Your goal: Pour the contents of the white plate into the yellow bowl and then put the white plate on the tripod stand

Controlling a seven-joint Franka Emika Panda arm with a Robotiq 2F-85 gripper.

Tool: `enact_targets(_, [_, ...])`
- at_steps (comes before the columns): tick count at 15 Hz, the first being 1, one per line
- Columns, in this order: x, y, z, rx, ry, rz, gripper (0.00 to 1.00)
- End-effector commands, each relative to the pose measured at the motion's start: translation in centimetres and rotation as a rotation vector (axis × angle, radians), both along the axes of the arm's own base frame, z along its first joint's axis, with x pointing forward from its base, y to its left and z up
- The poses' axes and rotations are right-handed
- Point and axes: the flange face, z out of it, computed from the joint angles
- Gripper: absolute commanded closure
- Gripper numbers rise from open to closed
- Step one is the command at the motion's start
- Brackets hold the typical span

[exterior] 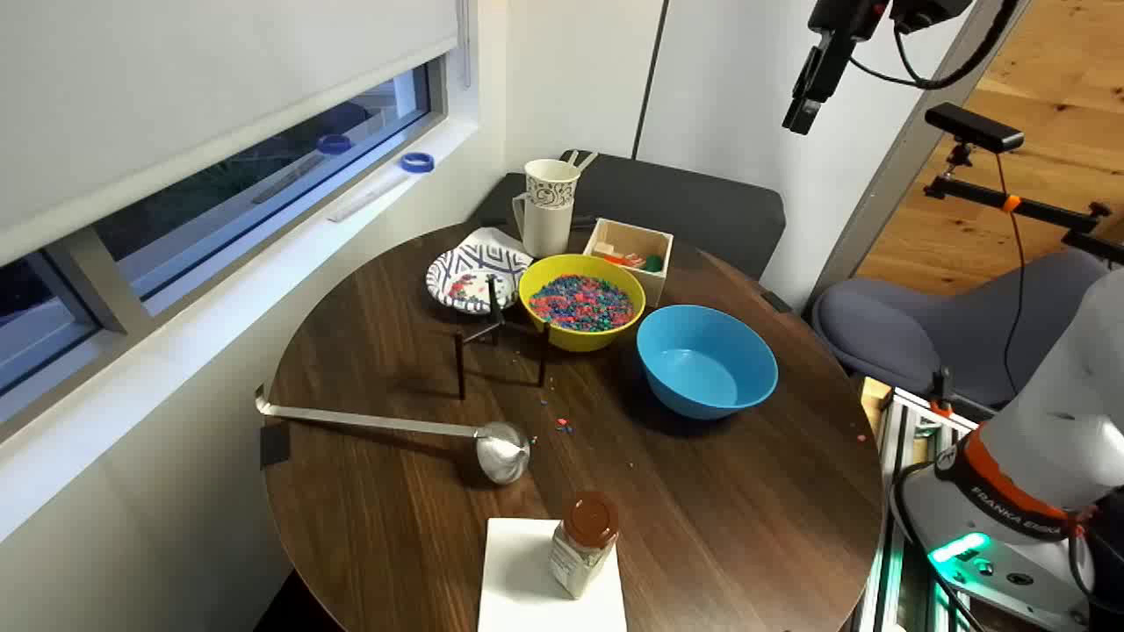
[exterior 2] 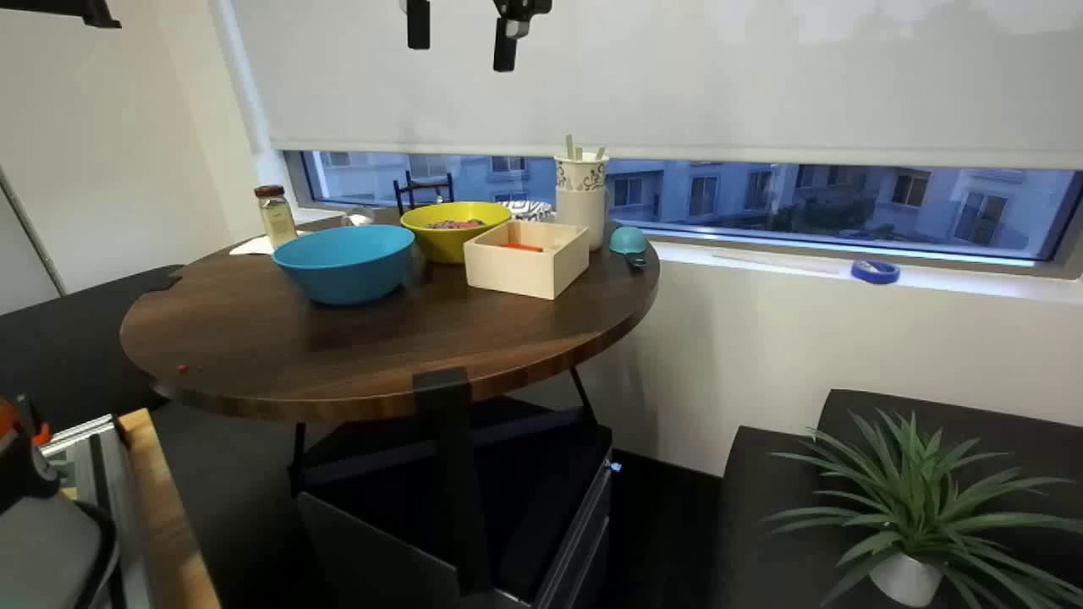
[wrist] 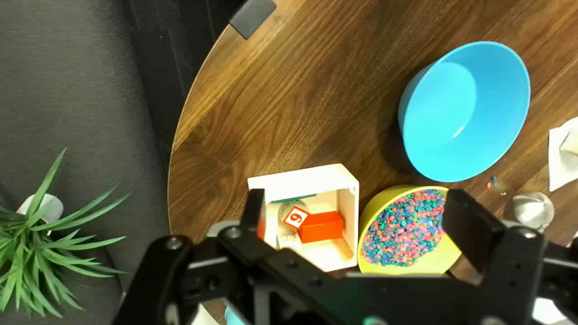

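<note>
The white plate (exterior: 470, 263) with the dark patterned rim lies on the table, a few coloured pieces on it. Its edge shows behind the yellow bowl (exterior 2: 440, 245) in an exterior view (exterior 2: 531, 208). The yellow bowl (exterior: 575, 341), holding many multicoloured pieces, stands beside it; it also shows in the wrist view (wrist: 377, 210). The black tripod stand (exterior: 481, 332) stands upright in front of the plate and bowl, and shows behind the bowl in an exterior view (exterior 2: 424, 184). My gripper (exterior: 801, 114) is high above the table, open and empty, fingers apart (exterior 2: 461, 42) (wrist: 359, 216).
A blue bowl (exterior: 707, 369) and a wooden box (exterior: 657, 283) flank the yellow bowl. A tall cup stack (exterior: 549, 211) stands behind the plate. A metal ladle (exterior: 378, 423) and a jar (exterior: 581, 553) on a white square piece (exterior: 514, 606) are nearer the front. A teal scoop (exterior 2: 627, 241) is beside the cups.
</note>
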Motion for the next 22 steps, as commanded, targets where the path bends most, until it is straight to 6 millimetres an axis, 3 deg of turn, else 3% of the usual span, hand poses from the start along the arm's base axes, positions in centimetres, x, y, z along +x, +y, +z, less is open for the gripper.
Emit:
enact_targets(1, [0.0,0.0,0.0,0.000,0.001,0.000,0.00])
enact_targets(8, [0.0,0.0,0.0,0.000,0.001,0.000,0.00])
enact_targets(14, [5.0,6.8,-3.1,0.230,0.077,-0.143,0.00])
enact_targets(22, [14.1,11.2,-8.6,0.400,0.099,-0.431,0.00])
